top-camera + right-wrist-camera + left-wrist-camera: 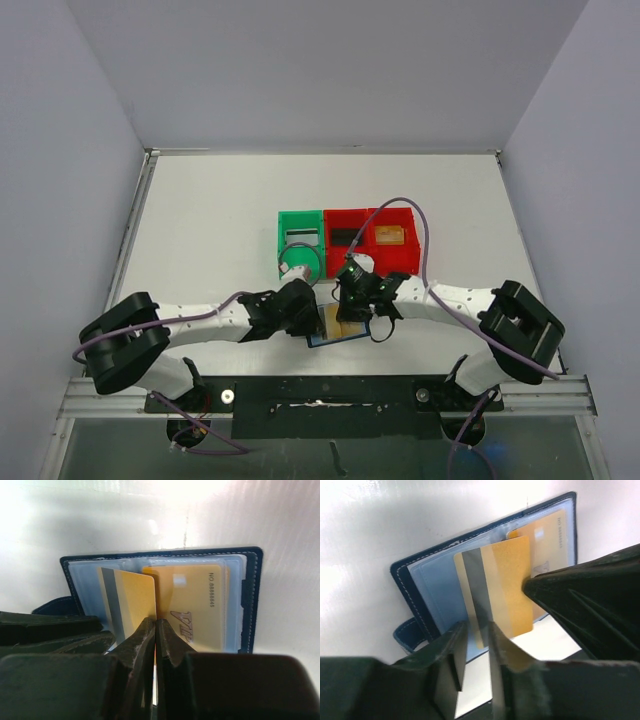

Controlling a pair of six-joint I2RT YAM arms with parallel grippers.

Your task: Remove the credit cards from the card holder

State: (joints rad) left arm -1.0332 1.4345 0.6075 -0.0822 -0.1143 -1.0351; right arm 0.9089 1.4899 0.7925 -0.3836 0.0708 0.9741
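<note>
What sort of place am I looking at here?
Probably a robotics lab test bench: left arm and right arm bolted to a white table, plain panels walling it in, with bins and a card holder as props.

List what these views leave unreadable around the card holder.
Top view: the left gripper and right gripper cover most of the card holder; its contents are unreadable.
Left wrist view: the striped card has its lower edge behind the left gripper, so any grip is unclear.
Right wrist view: the shut right gripper hides whether it pinches that card.
</note>
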